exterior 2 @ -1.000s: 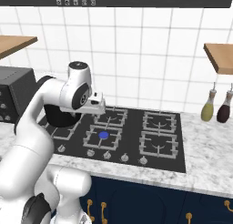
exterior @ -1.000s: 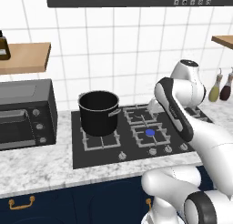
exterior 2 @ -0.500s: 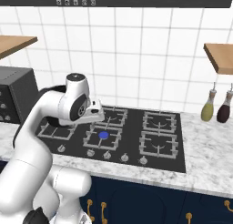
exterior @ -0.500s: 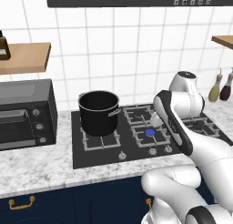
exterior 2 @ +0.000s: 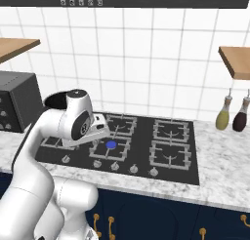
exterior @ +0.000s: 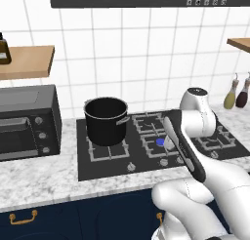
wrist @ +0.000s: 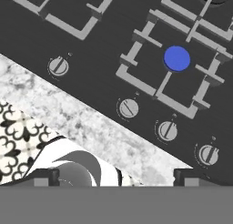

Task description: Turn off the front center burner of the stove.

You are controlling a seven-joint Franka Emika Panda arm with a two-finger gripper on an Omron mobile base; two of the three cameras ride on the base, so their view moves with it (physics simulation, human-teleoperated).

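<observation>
The stove [exterior: 103,169] [exterior 2: 142,151] [wrist: 93,75] is a black glass cooktop with grey grates. Its front center burner [exterior: 160,142] [exterior 2: 111,145] [wrist: 176,58] glows as a blue disc. A row of silver knobs [exterior 2: 115,166] [wrist: 128,108] runs along the front edge. My gripper [wrist: 116,176] hovers open above that edge, with its fingertips [wrist: 45,175] wide apart and nothing between them. In the hand view, two knobs [wrist: 167,130] lie just below the lit burner. In the right base view the hand [exterior 2: 97,129] hangs left of the blue disc.
A black pot [exterior: 106,121] stands on the left rear grate. A black countertop oven [exterior: 27,122] [exterior 2: 17,107] sits to the left on the marble counter [exterior: 44,180] [wrist: 77,123]. Bottles [exterior: 229,97] [exterior 2: 223,114] stand at the right wall.
The arm has folded down and come toward the stove's front edge. The hand now sits lower, close over the lit burner and knob row. The burner stays lit.
</observation>
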